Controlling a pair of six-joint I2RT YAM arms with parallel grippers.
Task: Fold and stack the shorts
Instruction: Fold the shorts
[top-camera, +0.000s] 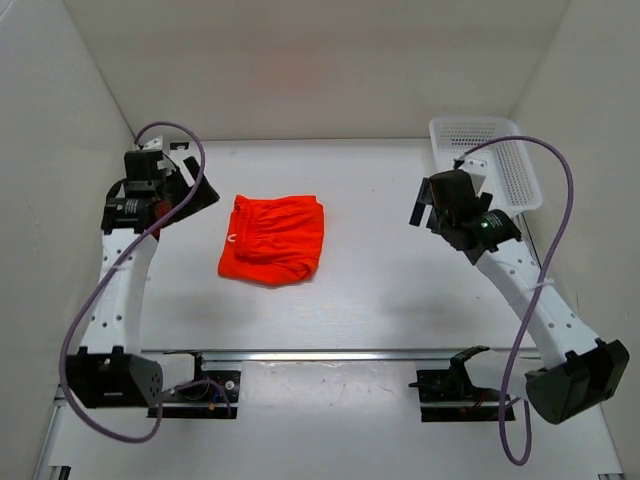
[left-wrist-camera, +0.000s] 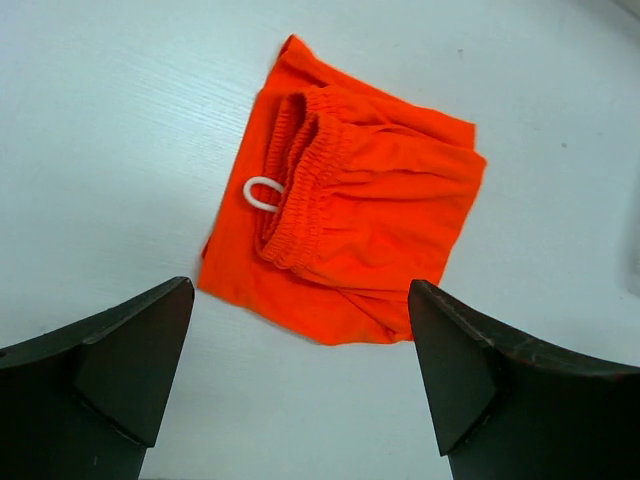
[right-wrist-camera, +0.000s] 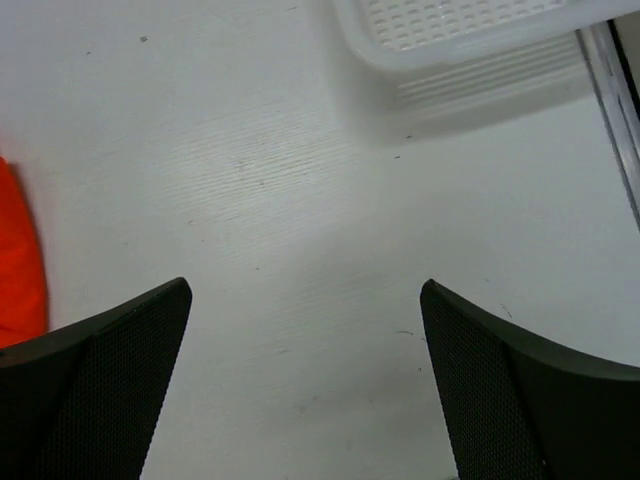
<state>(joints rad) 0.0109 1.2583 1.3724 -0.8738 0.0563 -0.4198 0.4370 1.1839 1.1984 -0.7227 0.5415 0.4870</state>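
The orange-red shorts (top-camera: 272, 238) lie folded into a compact rectangle on the white table, left of centre. In the left wrist view the shorts (left-wrist-camera: 345, 235) show their gathered elastic waistband and a loop of white drawstring (left-wrist-camera: 262, 193). My left gripper (top-camera: 192, 192) is open and empty, raised to the left of the shorts, apart from them. My right gripper (top-camera: 428, 203) is open and empty, raised well to the right of the shorts. Only an orange edge of the shorts (right-wrist-camera: 20, 260) shows at the left of the right wrist view.
A white perforated plastic basket (top-camera: 490, 155) stands at the back right corner, right behind my right gripper; its rim shows in the right wrist view (right-wrist-camera: 470, 40). White walls enclose the table on three sides. A metal rail (top-camera: 320, 355) runs along the near edge.
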